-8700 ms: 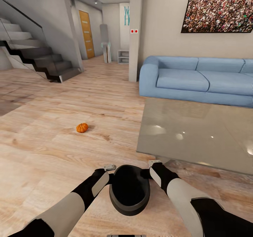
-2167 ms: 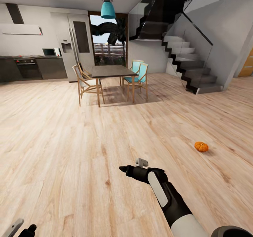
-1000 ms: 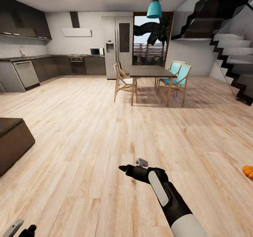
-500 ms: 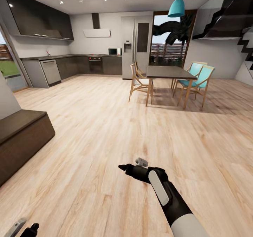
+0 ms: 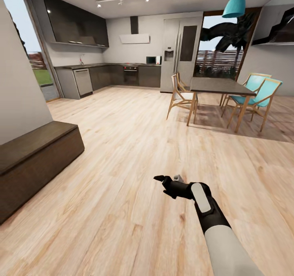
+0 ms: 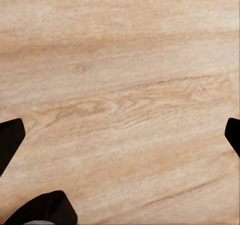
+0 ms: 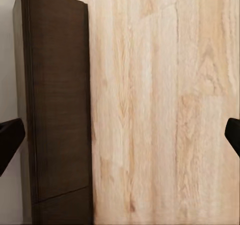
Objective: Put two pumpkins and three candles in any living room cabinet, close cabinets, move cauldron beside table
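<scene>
While facing the kitchen from the head view, extending the right gripper (image 5: 168, 180) empty over the floor (image 5: 122, 153), cabinet (image 5: 36, 161) standing left; spreading both pincers wide in the wrist views, left gripper (image 6: 120, 135) over bare boards, cabinet (image 7: 57, 110) beneath the right.

I see a pale wooden floor (image 5: 122, 165) running across the room — the low dark-brown cabinet (image 5: 32, 161) stands on it by the wall, the dining table (image 5: 218, 86) and chairs (image 5: 181, 96) farther off.
</scene>
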